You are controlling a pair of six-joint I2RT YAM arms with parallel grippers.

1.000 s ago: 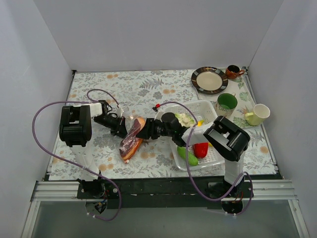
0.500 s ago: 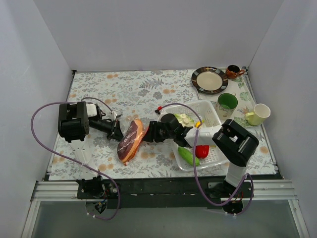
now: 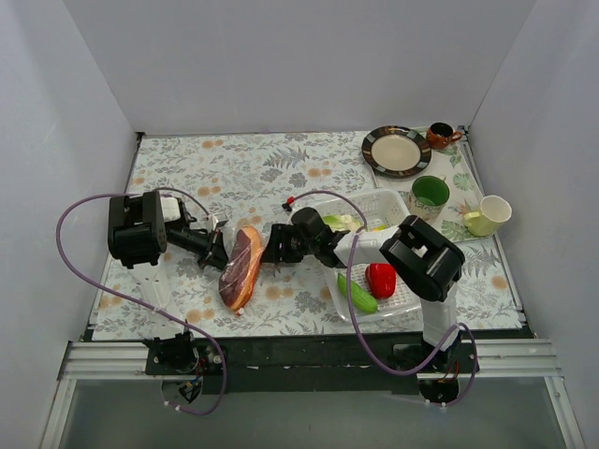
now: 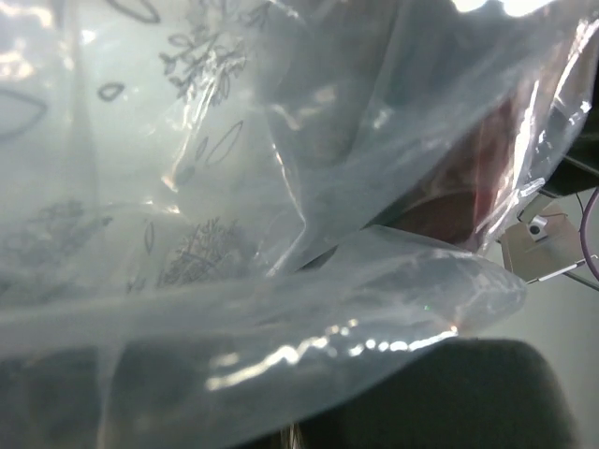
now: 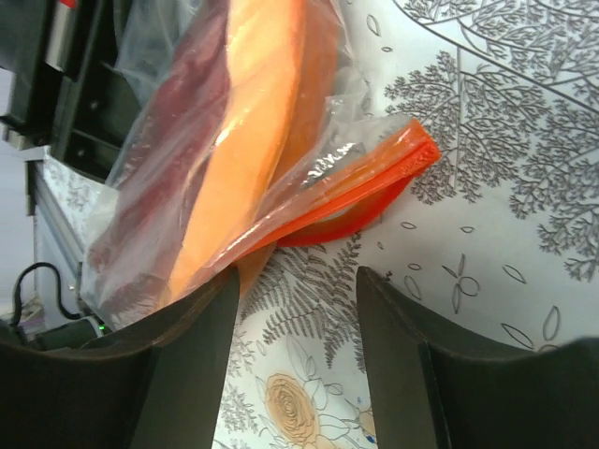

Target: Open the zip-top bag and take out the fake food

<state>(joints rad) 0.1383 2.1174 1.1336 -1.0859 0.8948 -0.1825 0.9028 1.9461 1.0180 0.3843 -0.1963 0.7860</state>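
The zip-top bag [image 3: 240,269] stands on edge on the flowered cloth, with a flat orange and dark-red piece of fake food [image 3: 245,262] inside. My left gripper [image 3: 216,251] is at its left side, shut on the clear plastic, which fills the left wrist view [image 4: 234,187]. My right gripper [image 3: 271,249] is open at the bag's right side. In the right wrist view its fingers [image 5: 187,365] straddle bare cloth just below the orange-red zip strip [image 5: 374,182], and the left finger touches the bag. The red pepper [image 3: 380,279], green cucumber [image 3: 356,294] and cabbage [image 3: 343,223] lie in the white tray [image 3: 398,208].
A brown-rimmed plate [image 3: 396,151], a small brown jug [image 3: 439,137], a green cup [image 3: 430,195] and a pale yellow-green mug [image 3: 487,216] stand at the back right. White walls close in the table on three sides.
The bag has shifted a little left and toward the near edge with my left gripper. My right gripper followed it left, and its elbow swung back over the tray.
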